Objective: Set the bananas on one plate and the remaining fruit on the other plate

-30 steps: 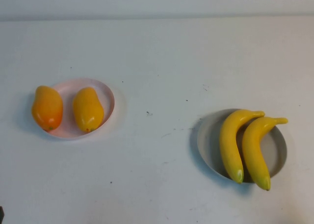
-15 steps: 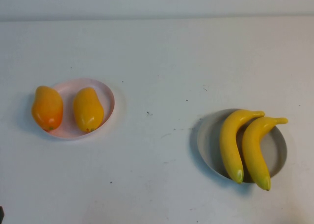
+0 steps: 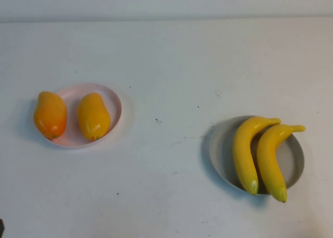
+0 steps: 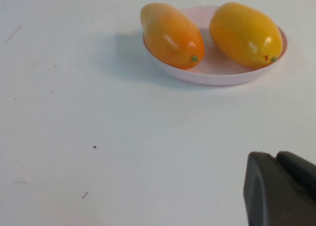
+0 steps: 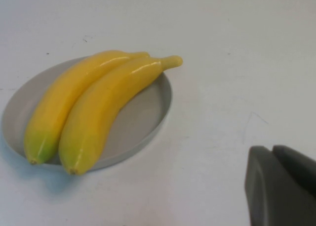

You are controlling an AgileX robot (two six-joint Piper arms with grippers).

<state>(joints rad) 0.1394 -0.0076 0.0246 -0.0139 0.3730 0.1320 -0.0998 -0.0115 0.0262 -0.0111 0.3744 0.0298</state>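
Two bananas (image 3: 244, 153) (image 3: 271, 161) lie side by side on the grey plate (image 3: 296, 165) at the right of the table; the right wrist view shows them (image 5: 66, 105) (image 5: 106, 114) on that plate (image 5: 148, 112) too. Two orange-yellow fruits (image 3: 50, 114) (image 3: 93, 115) rest on the pink plate (image 3: 113, 100) at the left, also seen in the left wrist view (image 4: 172, 35) (image 4: 246, 34) on the plate (image 4: 212, 76). My left gripper (image 4: 275, 158) is shut, empty, and pulled back from the pink plate. Shut and empty as well, my right gripper (image 5: 272, 151) hangs back from the grey plate.
The white tabletop (image 3: 166, 66) spreads between and behind the plates, with only small dark specks on it. Its far edge meets a pale wall (image 3: 166, 1) at the back.
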